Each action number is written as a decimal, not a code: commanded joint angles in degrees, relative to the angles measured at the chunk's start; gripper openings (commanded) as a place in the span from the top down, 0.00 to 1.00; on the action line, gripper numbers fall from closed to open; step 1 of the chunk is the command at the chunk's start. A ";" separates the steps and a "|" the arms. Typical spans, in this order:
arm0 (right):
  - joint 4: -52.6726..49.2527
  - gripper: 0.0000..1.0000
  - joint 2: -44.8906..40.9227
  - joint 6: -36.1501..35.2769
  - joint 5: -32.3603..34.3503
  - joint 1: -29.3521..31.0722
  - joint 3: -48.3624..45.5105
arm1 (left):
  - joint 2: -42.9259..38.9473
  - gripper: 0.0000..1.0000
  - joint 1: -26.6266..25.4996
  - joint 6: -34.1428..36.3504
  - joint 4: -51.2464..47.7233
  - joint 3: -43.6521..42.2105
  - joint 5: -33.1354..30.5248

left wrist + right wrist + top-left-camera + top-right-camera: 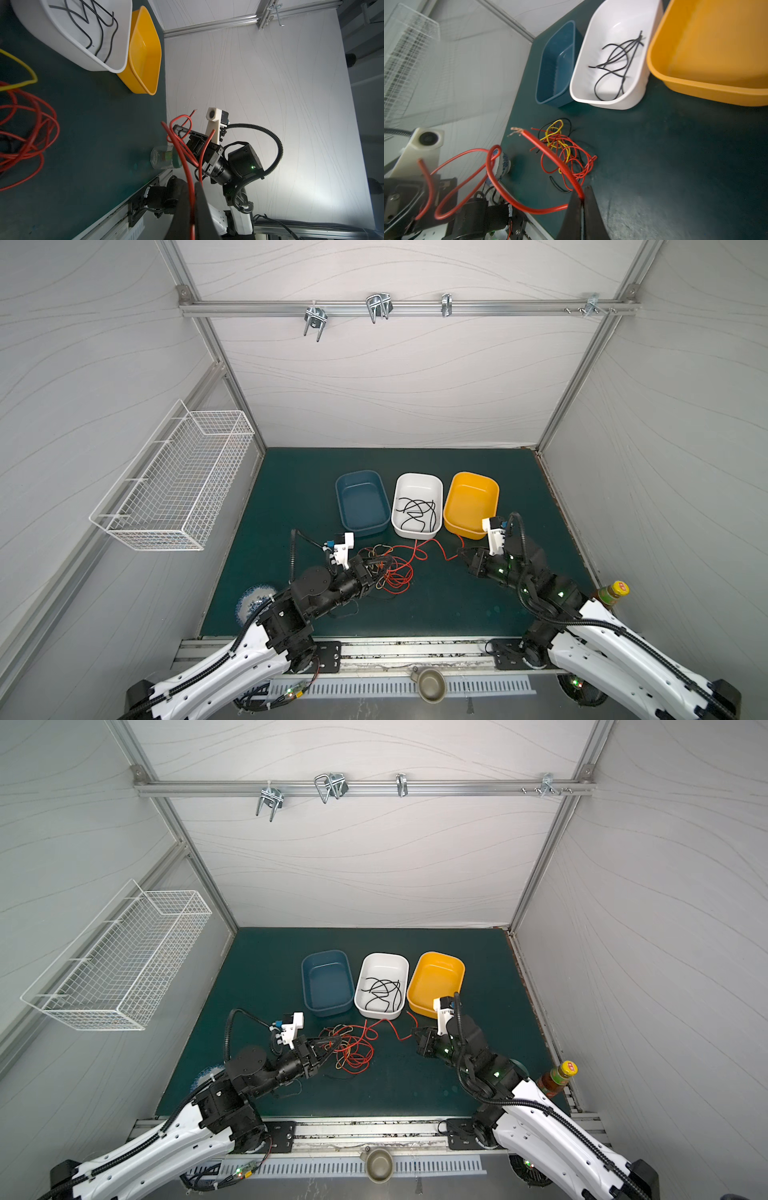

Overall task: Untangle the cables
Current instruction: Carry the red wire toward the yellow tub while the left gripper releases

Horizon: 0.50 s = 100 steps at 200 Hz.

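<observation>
**A:** Cables [390,574], how far are they sorted now?

**B:** About one third, by my judgement. Near, toward 6 o'clock from the middle of the counter [436,605], red, yellow and a few black ones lie in one knot. Far, at 12 o'clock, the white tub [417,477] has loose black cables [417,512] inside. The blue tub [361,502] at 11 o'clock and the yellow tub [469,497] at 1 o'clock are empty, so the red and the yellow ones are left to do.

**A:** And the grippers?

**B:** The left gripper [192,207] reaches into the knot from 8 o'clock. It is closed tight, with a red cable [185,158] pinched in it. The right gripper [582,205], at 3 o'clock, is also closed tight on a red cable. It seems to be the same cable, running from one gripper to the other, but I cannot be sure.
</observation>
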 commanded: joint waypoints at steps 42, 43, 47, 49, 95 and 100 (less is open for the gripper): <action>-9.61 1.00 -0.22 -2.26 -2.19 -10.07 2.46 | -7.51 1.00 -0.16 7.48 -19.25 7.25 -2.24; -9.73 1.00 -0.22 -2.34 -2.23 -10.25 2.50 | -7.54 1.00 -0.18 7.91 -19.46 7.48 -2.33; -10.20 1.00 -0.09 -2.72 -2.56 -10.96 2.68 | -7.74 1.00 -0.13 8.85 -21.12 8.40 -2.78; -10.40 1.00 -0.05 -2.91 -2.78 -11.34 2.81 | -7.86 1.00 -0.17 9.22 -21.89 8.81 -3.00; -9.73 1.00 0.61 -4.87 -10.14 -16.29 5.27 | -5.38 0.74 -0.13 16.83 -28.00 14.49 -4.48; -9.92 1.00 0.51 -5.32 -10.11 -16.25 5.81 | -4.73 0.71 -0.13 17.61 -28.31 15.01 -4.68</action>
